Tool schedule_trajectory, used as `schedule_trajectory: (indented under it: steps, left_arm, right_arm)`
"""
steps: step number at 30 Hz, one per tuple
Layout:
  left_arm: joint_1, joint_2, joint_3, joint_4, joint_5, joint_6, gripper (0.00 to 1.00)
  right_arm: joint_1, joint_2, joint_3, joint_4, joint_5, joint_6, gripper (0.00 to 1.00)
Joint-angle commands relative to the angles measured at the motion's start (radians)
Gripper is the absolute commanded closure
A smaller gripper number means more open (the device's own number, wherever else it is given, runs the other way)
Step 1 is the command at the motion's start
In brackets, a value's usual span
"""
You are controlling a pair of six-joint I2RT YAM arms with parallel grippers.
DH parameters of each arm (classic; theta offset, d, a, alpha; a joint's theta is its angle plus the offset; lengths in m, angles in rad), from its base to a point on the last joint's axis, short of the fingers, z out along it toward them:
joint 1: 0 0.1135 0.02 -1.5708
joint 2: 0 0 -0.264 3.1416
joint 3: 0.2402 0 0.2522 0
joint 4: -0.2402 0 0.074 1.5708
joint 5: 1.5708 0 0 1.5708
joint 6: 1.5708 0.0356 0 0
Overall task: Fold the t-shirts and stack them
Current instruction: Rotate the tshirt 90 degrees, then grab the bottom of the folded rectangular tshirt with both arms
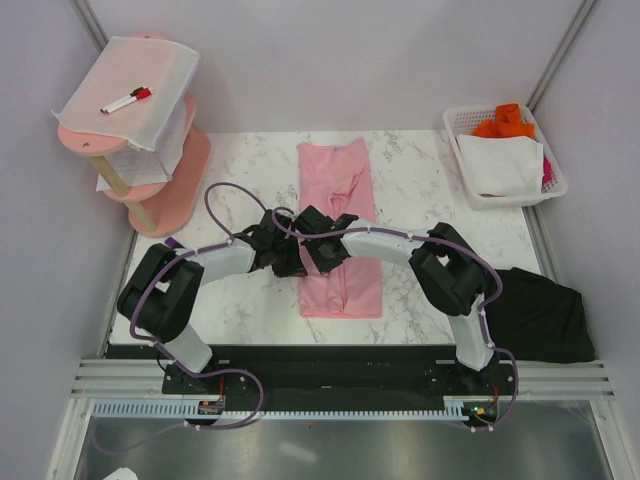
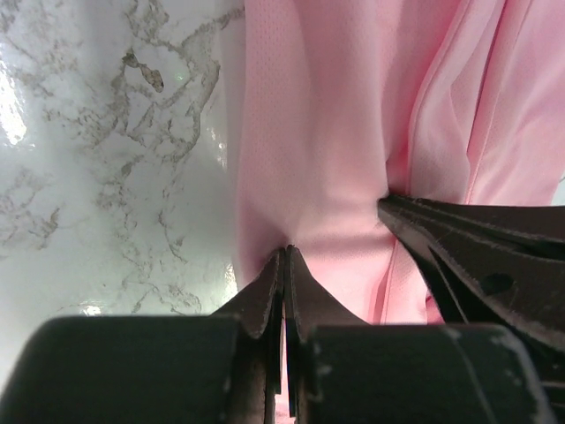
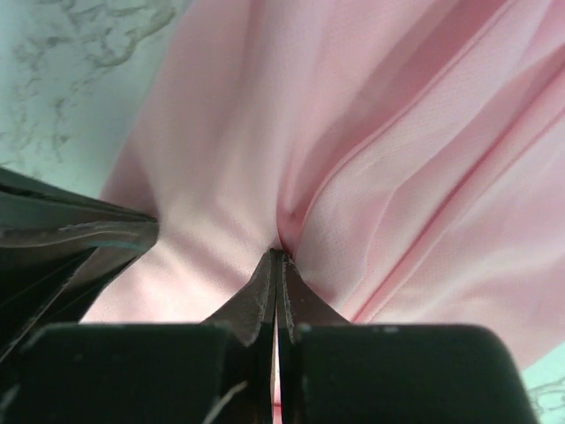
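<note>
Left gripper [image 2: 284,252] and right gripper [image 3: 278,253], side by side, pinch the pink shirt [image 1: 338,170] mid-length; its long axis runs near-to-far.

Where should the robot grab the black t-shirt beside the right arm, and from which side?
Probably pinch a raised fold on the black t-shirt at its left edge, nearest the table, coming down with the right gripper once it frees the pink t-shirt. The shirt lies crumpled, so no hem or sleeve shows.

Red marker [image 1: 127,100] atop pink shelf [image 1: 185,175]; orange cloth [image 1: 505,122] in white basket [image 1: 460,116].
</note>
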Motion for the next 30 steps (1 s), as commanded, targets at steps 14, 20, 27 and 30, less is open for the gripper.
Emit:
schedule_trajectory:
  steps: [14, 20, 27, 30]
  left_arm:
    - [-0.002, 0.017, -0.073, -0.135, -0.112, 0.023, 0.98]
    - [-0.011, -0.066, -0.077, -0.118, -0.102, 0.056, 0.98]
    - [-0.028, -0.311, -0.118, -0.102, -0.103, 0.078, 0.38]
    - [-0.029, -0.419, -0.164, -0.101, -0.117, 0.072, 0.10]
  right_arm:
    - [-0.012, -0.075, -0.012, -0.205, 0.348, 0.029, 1.00]
    - [-0.015, -0.204, -0.062, -0.126, 0.336, 0.023, 1.00]
    - [-0.167, -0.500, -0.262, 0.066, 0.050, 0.107, 0.75]
    - [-0.293, -0.570, -0.394, 0.112, -0.082, 0.122, 0.43]
